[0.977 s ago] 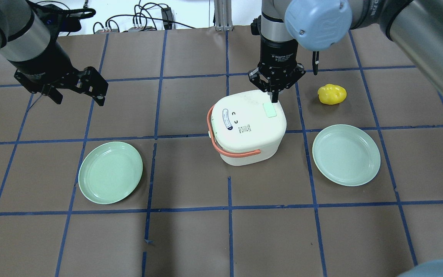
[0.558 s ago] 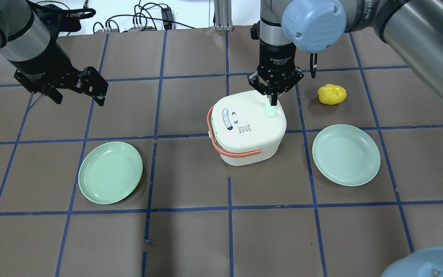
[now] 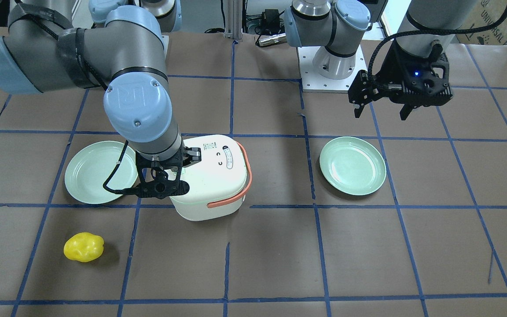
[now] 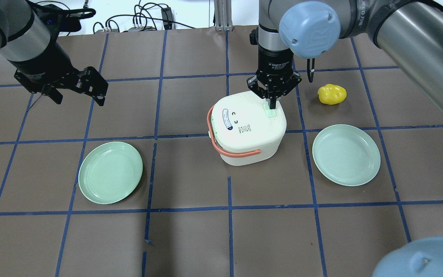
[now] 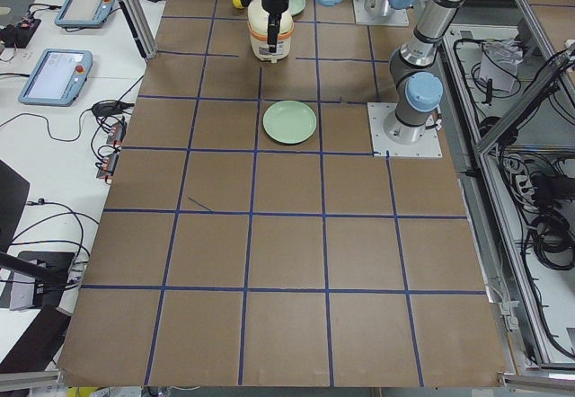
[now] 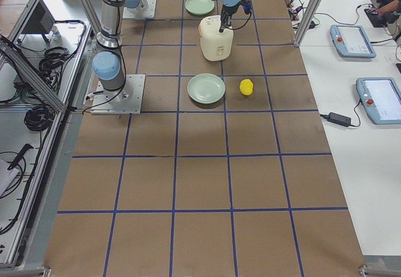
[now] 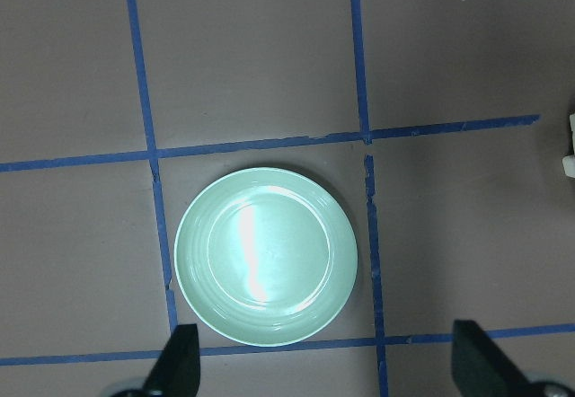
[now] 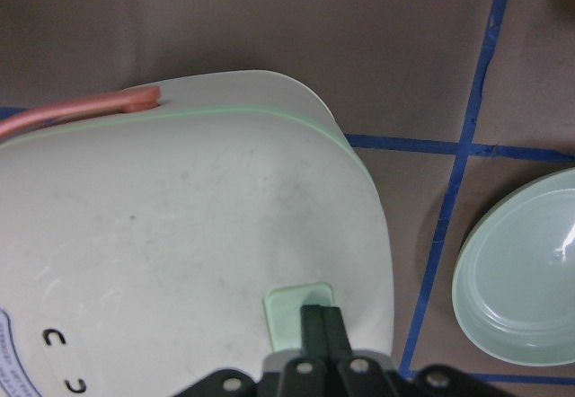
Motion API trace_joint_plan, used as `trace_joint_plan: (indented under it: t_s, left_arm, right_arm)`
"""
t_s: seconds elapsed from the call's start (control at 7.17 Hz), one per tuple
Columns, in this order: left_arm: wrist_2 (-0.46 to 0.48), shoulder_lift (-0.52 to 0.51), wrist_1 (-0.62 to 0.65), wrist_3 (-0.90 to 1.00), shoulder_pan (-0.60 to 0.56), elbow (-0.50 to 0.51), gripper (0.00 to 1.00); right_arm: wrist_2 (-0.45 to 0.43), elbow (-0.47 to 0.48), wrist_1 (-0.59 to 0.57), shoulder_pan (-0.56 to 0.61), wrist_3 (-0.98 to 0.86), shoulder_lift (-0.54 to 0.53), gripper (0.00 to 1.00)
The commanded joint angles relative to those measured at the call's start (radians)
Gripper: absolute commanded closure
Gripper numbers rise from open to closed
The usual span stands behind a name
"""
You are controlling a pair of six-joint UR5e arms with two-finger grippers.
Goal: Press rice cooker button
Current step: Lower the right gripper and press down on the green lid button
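The white rice cooker with an orange handle stands mid-table, lid down. Its pale green button sits at the lid's far right edge. My right gripper is shut, pointing down at a slight tilt, with its fingertips on the button. In the right wrist view the shut fingers rest on the button. The front-facing view shows this gripper at the cooker. My left gripper is open and empty, held above the table far to the left; it also shows in the front-facing view.
A green plate lies front left of the cooker, below my left gripper in the left wrist view. A second green plate lies to the right. A yellow lumpy object sits right of my right gripper.
My right gripper has come down slightly, its shut fingertips moving from the button's far edge onto the button. The left arm has not moved.
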Motion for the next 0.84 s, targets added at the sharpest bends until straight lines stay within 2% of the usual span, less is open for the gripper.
trace_joint_plan:
  t_s: [0.0, 0.42, 0.56, 0.7]
  left_arm:
    - [0.0, 0.0, 0.0, 0.0, 0.0, 0.0, 0.0]
    - [0.0, 0.0, 0.0, 0.0, 0.0, 0.0, 0.0]
    - [0.0, 0.0, 0.0, 0.0, 0.0, 0.0, 0.0]
    - [0.0, 0.0, 0.0, 0.0, 0.0, 0.0, 0.0]
  right_arm:
    - [0.0, 0.001, -0.015, 0.0, -0.001, 0.008, 0.91]
    - [-0.002, -0.01, -0.017, 0.0, 0.003, 0.007, 0.88]
    - [-0.008, -0.022, 0.0, 0.005, 0.008, -0.015, 0.76]
    - [-0.008, -0.046, 0.042, 0.005, 0.011, -0.056, 0.44]
